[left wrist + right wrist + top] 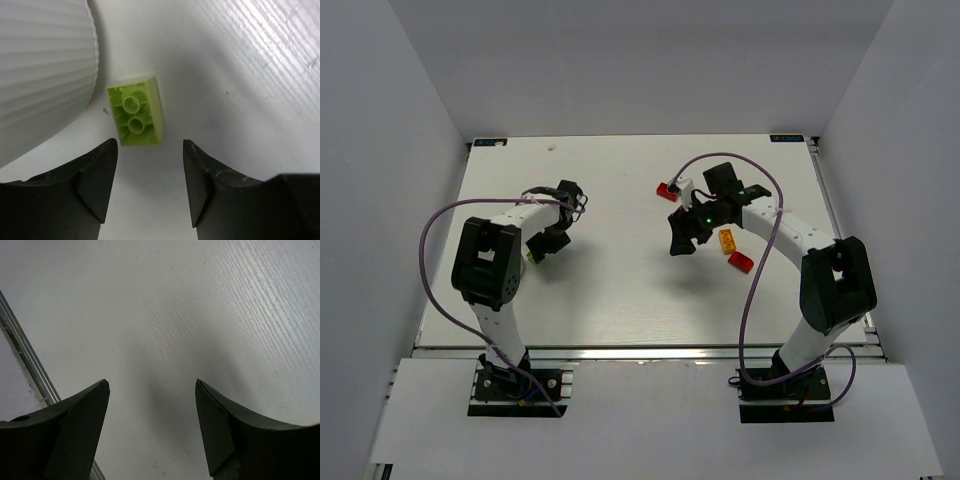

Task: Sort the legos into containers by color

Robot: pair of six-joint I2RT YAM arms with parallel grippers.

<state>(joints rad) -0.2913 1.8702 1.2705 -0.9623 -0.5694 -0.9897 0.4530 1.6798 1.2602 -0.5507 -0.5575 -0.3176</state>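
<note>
A lime green brick (136, 111) lies upside down on the table, just ahead of my left gripper (150, 150), which is open and empty. The ribbed outer wall of the white dish (45, 65) is close to the brick's left. In the top view my left gripper (544, 248) points down at the left side of the table, with a bit of lime green (531, 258) beside it; the arm hides the dish there. My right gripper (682, 243) is open and empty over bare table. A red brick (667, 191), an orange brick (727, 240) and another red brick (741, 262) lie near it.
The table's metal edge rail (25, 360) shows at the left of the right wrist view. Grey walls enclose the table on three sides. A purple cable (760, 270) loops along each arm.
</note>
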